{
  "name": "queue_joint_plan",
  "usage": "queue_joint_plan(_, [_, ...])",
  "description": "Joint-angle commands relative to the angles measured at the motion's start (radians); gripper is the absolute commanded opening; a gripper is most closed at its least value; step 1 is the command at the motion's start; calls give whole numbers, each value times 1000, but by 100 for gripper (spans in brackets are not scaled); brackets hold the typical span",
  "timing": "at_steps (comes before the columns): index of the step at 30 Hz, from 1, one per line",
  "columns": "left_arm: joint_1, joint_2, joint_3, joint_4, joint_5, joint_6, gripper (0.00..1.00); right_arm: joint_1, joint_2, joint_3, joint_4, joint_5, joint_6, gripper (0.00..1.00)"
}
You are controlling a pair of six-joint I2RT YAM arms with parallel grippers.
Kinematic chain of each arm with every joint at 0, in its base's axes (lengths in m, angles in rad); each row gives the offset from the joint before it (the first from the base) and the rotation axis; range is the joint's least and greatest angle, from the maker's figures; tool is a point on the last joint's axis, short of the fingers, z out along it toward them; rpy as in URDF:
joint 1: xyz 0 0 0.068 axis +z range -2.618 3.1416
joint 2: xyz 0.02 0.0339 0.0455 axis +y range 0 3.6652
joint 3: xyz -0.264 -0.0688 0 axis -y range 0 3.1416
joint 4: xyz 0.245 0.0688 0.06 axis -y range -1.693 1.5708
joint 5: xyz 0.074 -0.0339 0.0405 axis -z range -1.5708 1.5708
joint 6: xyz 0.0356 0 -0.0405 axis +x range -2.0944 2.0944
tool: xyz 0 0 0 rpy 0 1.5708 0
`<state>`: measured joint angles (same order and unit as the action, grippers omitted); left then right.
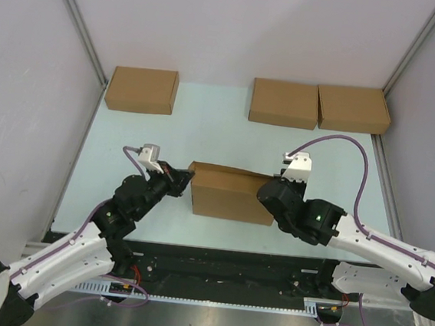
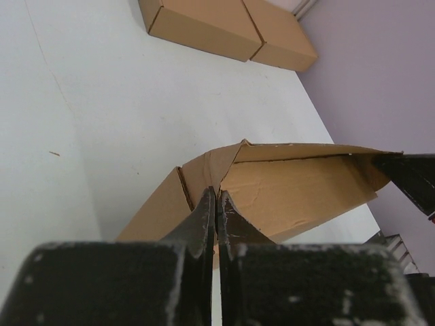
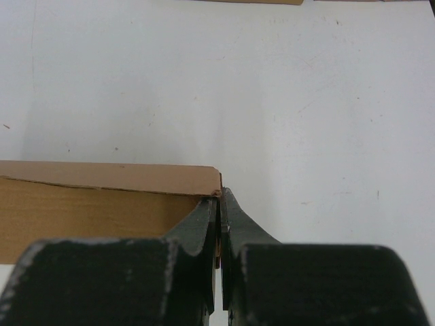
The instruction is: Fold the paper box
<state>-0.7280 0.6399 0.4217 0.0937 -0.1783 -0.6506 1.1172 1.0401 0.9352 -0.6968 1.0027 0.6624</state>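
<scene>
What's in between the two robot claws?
The paper box sits between the left gripper and the right gripper; the top view shows it.

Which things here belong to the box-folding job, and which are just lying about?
Job: paper box, left fingers, right fingers, both pairs shut at its ends.
Lying about: three other cardboard boxes at the back.

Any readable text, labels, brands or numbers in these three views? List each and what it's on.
None can be read in any view.
Plain brown corrugated-cardboard paper box: no print on the faces that show.
Far-left compact brown cardboard box, far-middle one, far-right one: no markings visible.
Pale table surface: only small specks, no lettering.
</scene>
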Motion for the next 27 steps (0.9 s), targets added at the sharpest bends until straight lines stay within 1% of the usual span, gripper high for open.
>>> queue_joint_plan(1, [-39, -20, -55, 52, 51, 41, 0, 26, 25, -30, -27, -116, 32, 0])
queue_joint_plan(8, [-39, -49, -118, 43, 8, 57, 0, 43, 32, -30, -29, -101, 35, 0])
queue_joint_plan(15, [-44, -62, -136, -3, -55, 57, 0, 64, 35, -29, -49, -75, 60, 1])
queue_joint_plan(16, [-47, -63, -141, -6, -59, 55, 0, 66, 32, -30, -50, -72, 63, 7])
queue_joint_plan(17, [-47, -63, -144, -11, -69, 57, 1, 70, 31, -30, -52, -73, 63, 18])
queue_joint_plan(19, [-48, -68, -149, -12, -75, 52, 0, 78, 21, -30, -47, -72, 59, 32])
queue_joint_plan(20, [-48, -71, -149, -14, -78, 54, 1, 87, 11, -30, -46, -69, 57, 42])
queue_joint_plan(22, [-48, -74, -146, -15, -81, 55, 1, 95, -2, -29, -43, -68, 48, 49])
queue_joint_plan(23, [-48, -75, -144, -18, -85, 55, 1, 98, -15, -27, -46, -67, 48, 55])
queue_joint_plan(27, [-48, -77, -139, -19, -87, 60, 1, 118, -41, 2, -73, -56, 51, 63])
